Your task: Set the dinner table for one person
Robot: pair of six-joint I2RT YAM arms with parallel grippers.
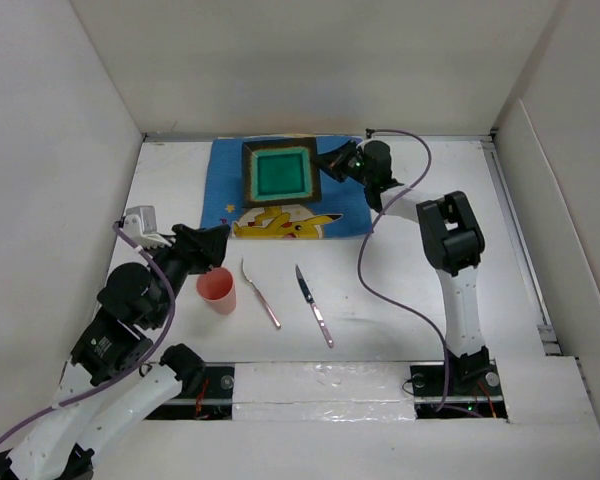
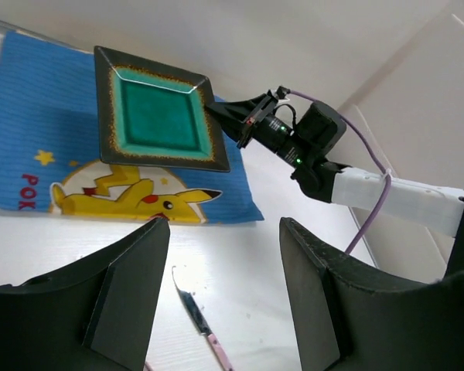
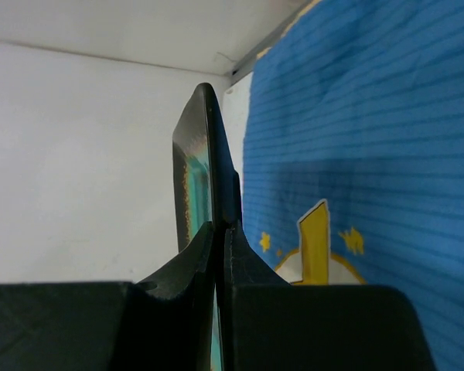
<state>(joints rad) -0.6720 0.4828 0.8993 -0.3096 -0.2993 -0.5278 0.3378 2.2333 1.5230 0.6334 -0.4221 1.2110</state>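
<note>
- While my right gripper [image 1: 325,160] pinches the green plate [image 1: 281,174] over the blue placemat [image 1: 230,165], far on the dinner table [image 1: 170,190], my left gripper [image 1: 220,243] gapes empty.
- Pink cup [image 1: 218,290] just beside it, near left.

Square green plate [image 1: 280,173] over blue placemat [image 1: 230,165]; right gripper [image 1: 330,160] at its right rim. Pink cup [image 1: 217,290] upright on dinner table [image 1: 165,190], just beside left gripper [image 1: 218,243]. Pink-handled utensil [image 1: 260,293] and knife [image 1: 313,305] lie right of cup, apart
</note>
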